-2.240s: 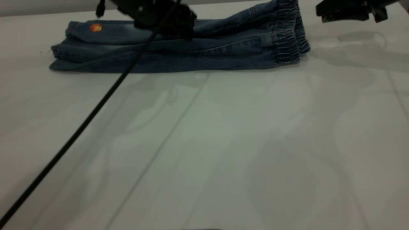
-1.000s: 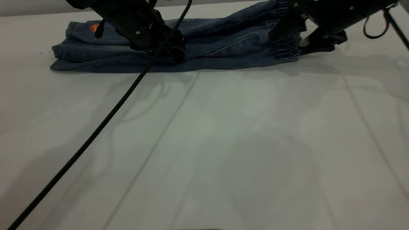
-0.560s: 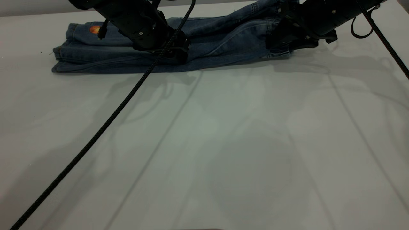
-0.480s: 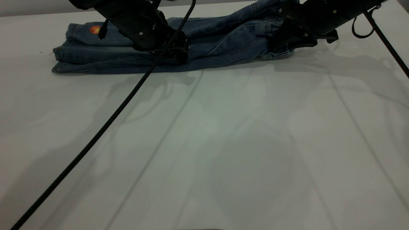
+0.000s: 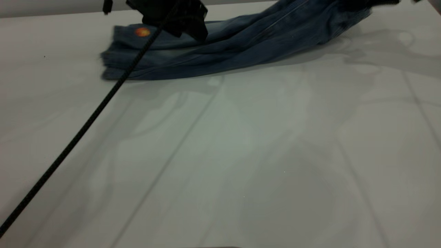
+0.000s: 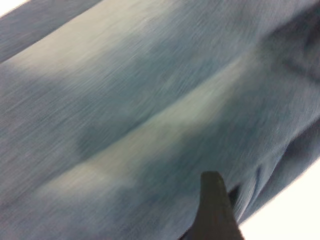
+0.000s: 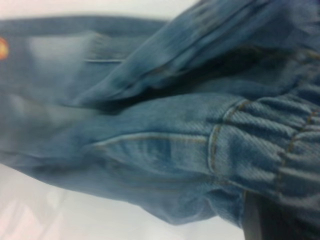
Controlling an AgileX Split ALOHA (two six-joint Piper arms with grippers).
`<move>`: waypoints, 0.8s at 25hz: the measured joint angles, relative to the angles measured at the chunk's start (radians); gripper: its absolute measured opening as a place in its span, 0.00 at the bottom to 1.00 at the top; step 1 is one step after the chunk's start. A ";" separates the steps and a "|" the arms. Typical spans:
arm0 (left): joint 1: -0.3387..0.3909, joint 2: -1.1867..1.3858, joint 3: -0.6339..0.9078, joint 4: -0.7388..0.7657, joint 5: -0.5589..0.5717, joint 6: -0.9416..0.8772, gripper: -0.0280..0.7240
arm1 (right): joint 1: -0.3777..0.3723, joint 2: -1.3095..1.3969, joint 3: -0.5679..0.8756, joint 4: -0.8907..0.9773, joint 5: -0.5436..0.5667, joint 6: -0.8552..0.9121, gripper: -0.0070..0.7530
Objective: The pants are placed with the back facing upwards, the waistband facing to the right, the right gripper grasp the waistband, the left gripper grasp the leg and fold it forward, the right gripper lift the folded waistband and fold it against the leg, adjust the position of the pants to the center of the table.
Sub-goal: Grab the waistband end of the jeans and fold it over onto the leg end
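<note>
The pants [image 5: 220,51] lie folded lengthwise at the far side of the table [image 5: 241,155], hems to the left. The leg [image 5: 155,38] with the orange basketball print [image 5: 142,32] is on top. Their right end rises off the table toward the top right corner. My right gripper [image 5: 375,2] is almost out of the exterior view there, shut on the waistband [image 7: 280,145], one dark finger [image 7: 257,222] under the ruched denim. My left gripper [image 5: 172,15] hangs just above the middle of the pants; its wrist view is filled with blurred denim [image 6: 150,110].
A black braided cable [image 5: 79,134] runs diagonally from the left arm down to the near left corner, crossing the table in front of the pants. The wide near part of the white table holds only shadows.
The right gripper closed on the waistband, then lifted it and dragged the pants to the right. The left gripper, which was pressing on the middle of the pants, has risen.
</note>
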 joint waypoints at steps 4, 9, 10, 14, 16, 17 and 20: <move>0.030 -0.006 -0.007 0.022 0.013 0.000 0.64 | -0.011 -0.042 0.000 -0.030 0.049 0.007 0.05; 0.111 0.011 -0.009 0.026 -0.002 0.000 0.64 | -0.001 -0.074 0.000 -0.030 0.114 0.008 0.05; 0.125 0.021 -0.009 0.025 -0.004 0.000 0.64 | 0.001 -0.077 0.000 -0.029 0.123 0.008 0.05; 0.148 0.079 -0.009 0.024 -0.013 0.000 0.64 | 0.014 -0.078 0.000 -0.028 0.150 0.006 0.05; 0.147 0.104 -0.009 0.022 -0.015 0.000 0.64 | 0.020 -0.078 0.000 -0.017 0.160 0.002 0.05; 0.147 0.116 -0.009 0.020 -0.017 -0.001 0.64 | 0.024 -0.078 0.000 -0.008 0.169 -0.002 0.05; 0.147 0.137 -0.012 -0.004 -0.026 -0.001 0.64 | 0.047 -0.079 0.000 0.025 0.185 -0.023 0.05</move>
